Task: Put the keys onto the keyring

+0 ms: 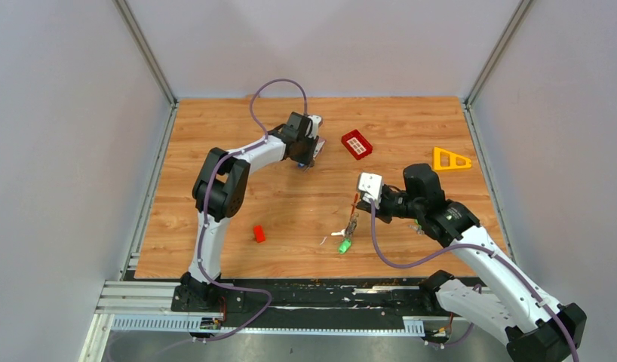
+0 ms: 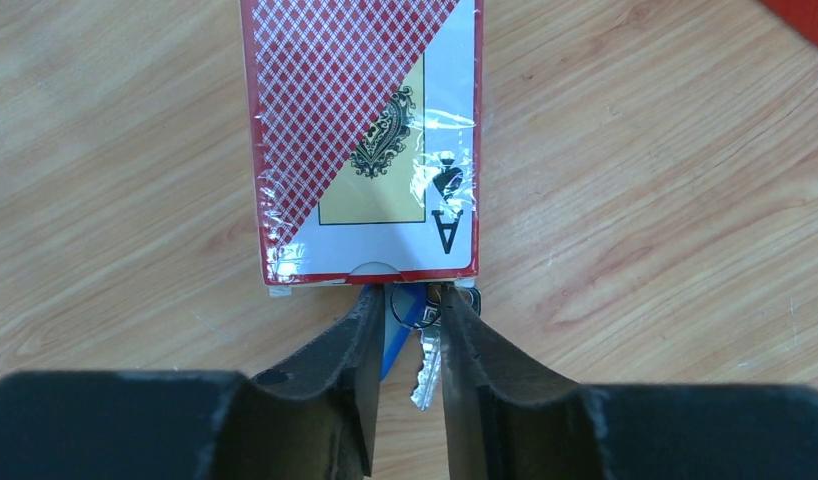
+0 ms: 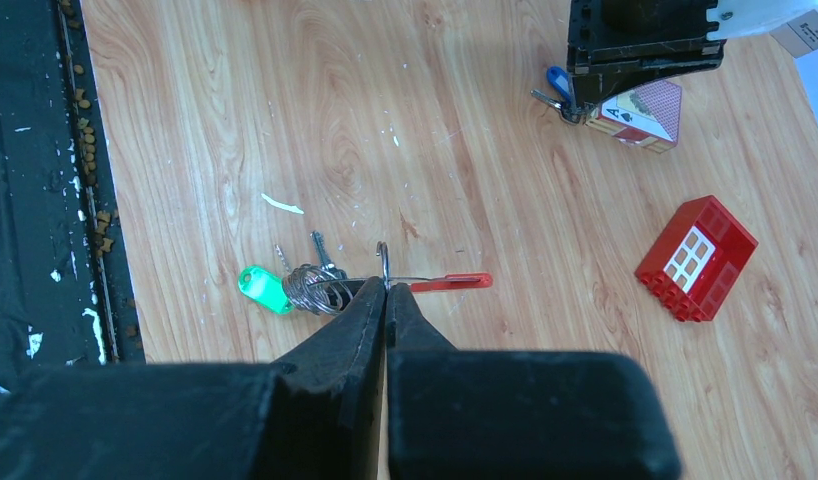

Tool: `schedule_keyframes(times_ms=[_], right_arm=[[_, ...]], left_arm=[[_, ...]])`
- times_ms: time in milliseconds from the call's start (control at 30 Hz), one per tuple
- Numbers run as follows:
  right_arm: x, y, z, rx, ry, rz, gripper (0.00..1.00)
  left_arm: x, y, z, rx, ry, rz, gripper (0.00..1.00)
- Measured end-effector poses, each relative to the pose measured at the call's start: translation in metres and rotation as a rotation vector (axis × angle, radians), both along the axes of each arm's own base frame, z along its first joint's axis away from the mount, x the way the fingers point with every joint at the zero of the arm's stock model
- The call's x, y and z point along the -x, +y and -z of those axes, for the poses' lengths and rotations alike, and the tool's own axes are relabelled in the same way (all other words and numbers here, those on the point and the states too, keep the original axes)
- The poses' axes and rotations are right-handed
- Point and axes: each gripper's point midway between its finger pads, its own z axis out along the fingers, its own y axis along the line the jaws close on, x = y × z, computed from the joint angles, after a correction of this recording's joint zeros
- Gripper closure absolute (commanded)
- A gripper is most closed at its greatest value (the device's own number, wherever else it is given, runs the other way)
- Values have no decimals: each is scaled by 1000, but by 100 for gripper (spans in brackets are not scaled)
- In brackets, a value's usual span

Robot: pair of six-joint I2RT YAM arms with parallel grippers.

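Note:
My left gripper [image 2: 413, 300] is at the far middle of the table [image 1: 309, 160], right against the near end of a playing-card box [image 2: 365, 140]. Its jaws are still closing around a silver key with a blue head [image 2: 428, 362] and a small ring. My right gripper [image 3: 385, 285] is shut on the keyring [image 3: 383, 262], a thin metal ring with a red piece [image 3: 450, 283] sticking out to the right. A key with a green head [image 3: 262, 288] and coiled wire rings [image 3: 310, 288] hang at its left. In the top view this bundle [image 1: 351, 226] is near the table's front middle.
A red gridded tray [image 1: 356, 144] lies at the far middle and a yellow triangle [image 1: 450, 159] at the right. A small red block [image 1: 259, 234] lies front left. A white scrap [image 3: 282, 204] lies near the green key. The black front rail [image 3: 35, 200] borders the table.

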Motion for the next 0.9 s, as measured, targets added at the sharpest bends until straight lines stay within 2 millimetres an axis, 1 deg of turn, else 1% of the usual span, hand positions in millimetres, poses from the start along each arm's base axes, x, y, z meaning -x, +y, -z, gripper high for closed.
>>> schedule_keyframes(times_ms=[233, 333, 533, 700, 900], right_arm=[[0, 0, 0, 0, 1, 0, 100], [0, 0, 1, 1, 2, 0, 100], [1, 0, 1, 0, 2, -1, 100], [1, 0, 1, -1, 4, -4, 100], [2, 1, 1, -2, 5, -7, 100]], left_arm=[[1, 0, 1, 2, -1, 6, 79], [4, 0, 1, 10, -5, 22, 83], [27, 10, 1, -13, 10, 81, 91], [48, 19, 1, -36, 33, 136, 100], [78, 24, -1, -36, 58, 256, 100]])
